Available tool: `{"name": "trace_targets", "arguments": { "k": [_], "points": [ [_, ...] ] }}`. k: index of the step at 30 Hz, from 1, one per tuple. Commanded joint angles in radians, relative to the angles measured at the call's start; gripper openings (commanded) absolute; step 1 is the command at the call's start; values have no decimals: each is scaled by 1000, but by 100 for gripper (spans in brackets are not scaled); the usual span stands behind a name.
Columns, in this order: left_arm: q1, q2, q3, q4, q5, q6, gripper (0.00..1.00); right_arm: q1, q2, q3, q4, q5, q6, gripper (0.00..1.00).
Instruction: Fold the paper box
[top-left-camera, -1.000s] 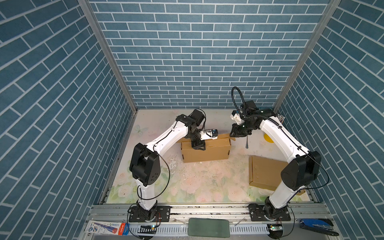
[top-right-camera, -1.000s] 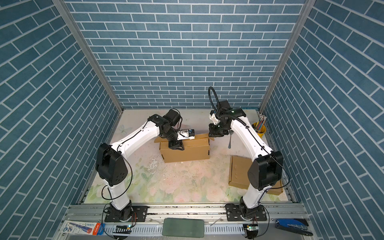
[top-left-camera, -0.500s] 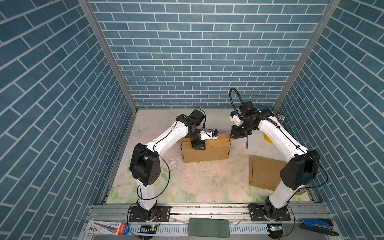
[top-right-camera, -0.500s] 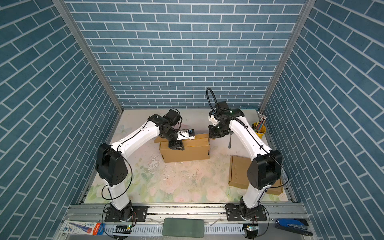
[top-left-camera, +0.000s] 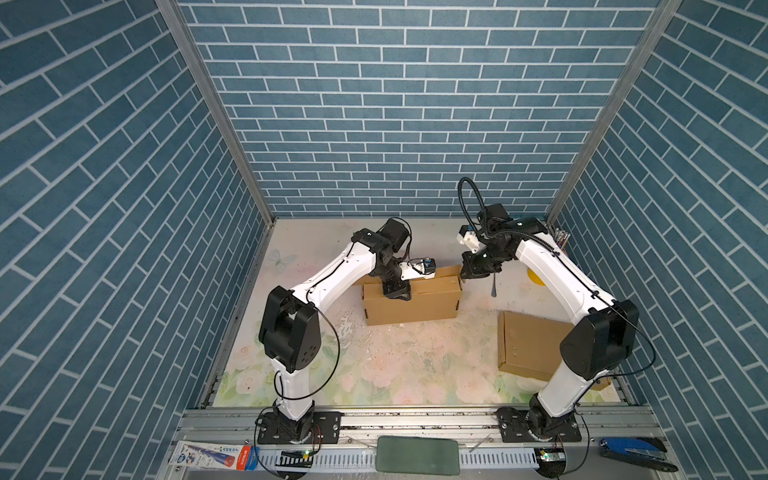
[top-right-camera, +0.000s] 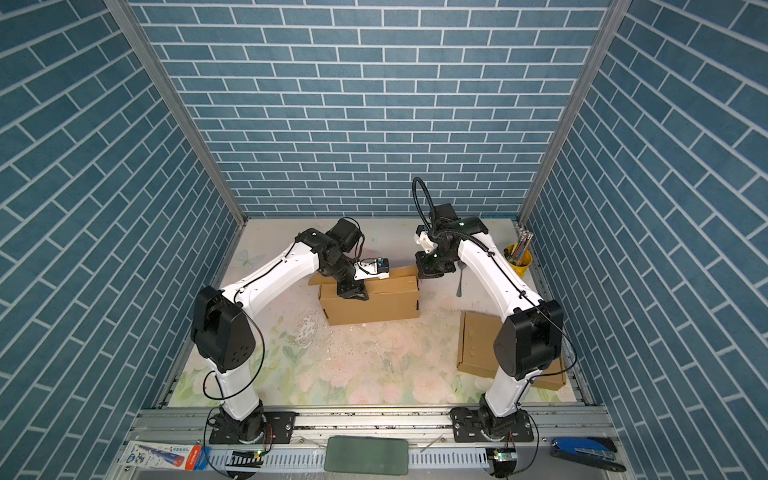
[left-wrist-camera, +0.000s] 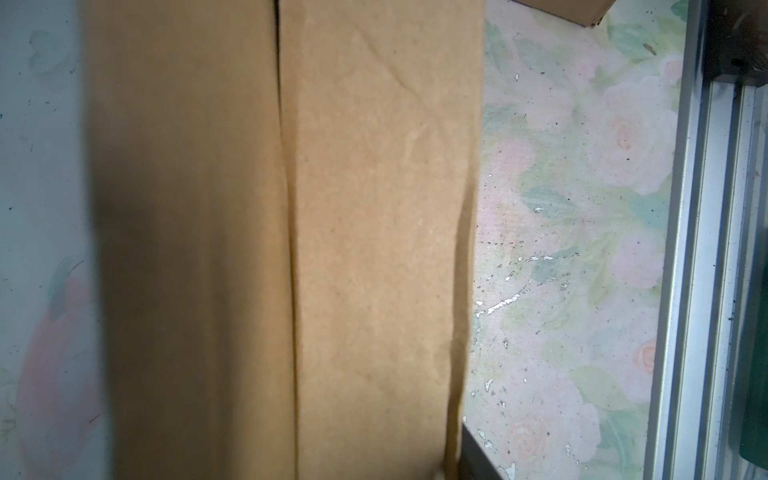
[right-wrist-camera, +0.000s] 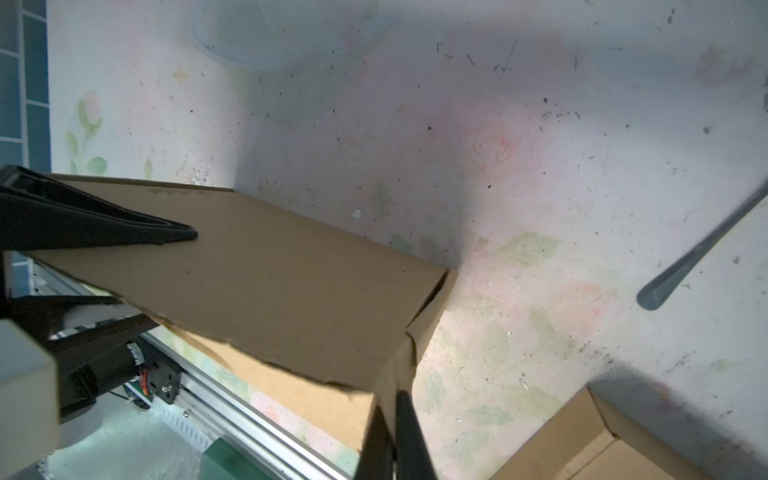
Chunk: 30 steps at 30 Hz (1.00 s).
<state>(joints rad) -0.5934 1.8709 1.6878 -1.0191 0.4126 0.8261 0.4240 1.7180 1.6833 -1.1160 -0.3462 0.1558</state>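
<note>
Paper box (top-left-camera: 411, 305) stands brown and creased, right tool (right-wrist-camera: 390, 415) pinching its corner, left tool (top-left-camera: 397, 292) of unclear state.

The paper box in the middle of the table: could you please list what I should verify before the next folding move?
1. Paper box resting flat on the table: ok.
2. Right gripper shut at the box's end corner: ok; pinching cardboard there: cannot tell.
3. Left gripper on the box top, fingers apart astride a panel; firm hold: cannot tell.
4. Top fully closed: not ok; far flap sticks out behind.
5. Metal utensil and flat cardboard apart from the box: ok.
</note>
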Motion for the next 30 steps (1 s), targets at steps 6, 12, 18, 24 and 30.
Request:
{"name": "trace_targets", "arguments": {
  "k": [6,12,18,24,30],
  "points": [
    [-3,83,-66,-16,-19,32,26,-5,-77,-70,128,-165,152,0],
    [-4,71,-77,-6,-30,31,31,-30,-105,-129,179,-210,191,0],
    [-3,55,-93,13,-40,27,35,-40,-131,-187,213,-242,224,0],
    [-4,64,-81,11,-38,25,36,-58,-165,-233,254,-298,262,0],
    [-3,56,-86,19,-44,26,42,-100,-193,-287,291,-370,284,0]
  ]
}}
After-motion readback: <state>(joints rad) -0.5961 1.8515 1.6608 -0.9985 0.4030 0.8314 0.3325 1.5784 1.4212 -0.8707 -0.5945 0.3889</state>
